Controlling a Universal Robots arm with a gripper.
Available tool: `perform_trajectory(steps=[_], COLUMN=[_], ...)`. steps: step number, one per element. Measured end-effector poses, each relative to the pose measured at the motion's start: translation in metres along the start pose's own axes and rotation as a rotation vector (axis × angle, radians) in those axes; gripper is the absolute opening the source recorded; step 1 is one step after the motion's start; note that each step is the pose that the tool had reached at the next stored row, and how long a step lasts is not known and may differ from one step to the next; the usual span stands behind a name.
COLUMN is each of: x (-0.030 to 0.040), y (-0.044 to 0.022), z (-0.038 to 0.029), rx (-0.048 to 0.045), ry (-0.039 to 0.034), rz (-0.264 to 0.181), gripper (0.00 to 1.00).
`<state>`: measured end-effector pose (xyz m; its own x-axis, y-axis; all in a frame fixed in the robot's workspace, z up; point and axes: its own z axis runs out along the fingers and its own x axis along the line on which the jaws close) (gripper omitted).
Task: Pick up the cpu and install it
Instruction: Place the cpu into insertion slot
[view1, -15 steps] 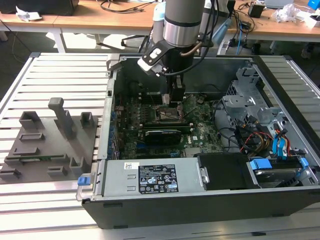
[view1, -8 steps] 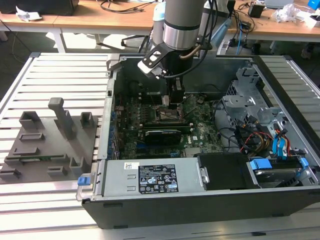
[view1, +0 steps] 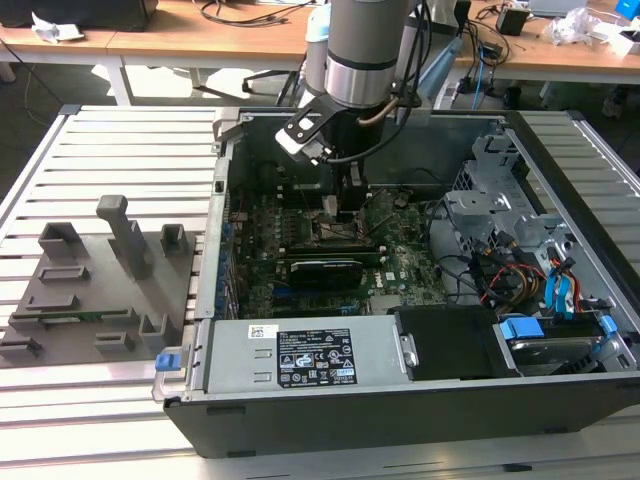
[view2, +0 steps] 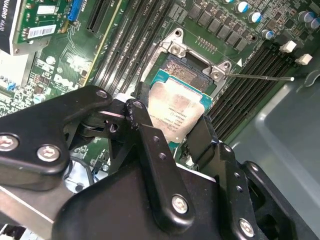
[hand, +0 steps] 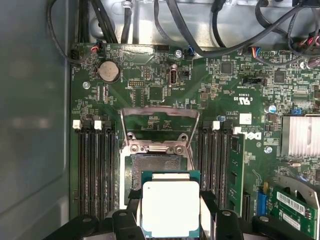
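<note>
A robotics lab or engineering workshop: a slatted aluminium counter carries an opened desktop computer case and a grey moulded parts fixture. An industrial robot arm reaches into the case, and wooden desks behind hold tangled cables.

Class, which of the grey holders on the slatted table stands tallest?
The T-topped post: it rises well above the other holders, which are all low, squat blocks.

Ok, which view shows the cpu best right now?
First wrist view: the cpu faces the camera squarely, between the fingers. The second wrist view shows it slanted, partly behind a finger. Exterior view: too small to tell.
</note>
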<state>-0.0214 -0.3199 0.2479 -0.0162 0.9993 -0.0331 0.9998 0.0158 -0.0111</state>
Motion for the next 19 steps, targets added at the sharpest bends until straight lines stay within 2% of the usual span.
perform_trajectory(steps=[6, 7, 9, 10, 13, 19], x=[0.0054, 0.0068, 0.0068, 0.0070, 0.0078, 0.0101], y=[0.0002, 0.0003, 0.0005, 0.0005, 0.0006, 0.0005], z=[0.0103, 0.0156, 0.0354, 0.0404, 0.0451, 0.0474], rx=[0.0001, 0.0000, 0.0001, 0.0003, 0.0004, 0.0005], ry=[-0.0002, 0.0000, 0.0000, 0.0000, -0.0001, 0.0000], rz=[0.000, 0.000, 0.002, 0.006, 0.007, 0.010], gripper=[0.55, 0.55, 0.55, 0.55, 0.55, 0.55])
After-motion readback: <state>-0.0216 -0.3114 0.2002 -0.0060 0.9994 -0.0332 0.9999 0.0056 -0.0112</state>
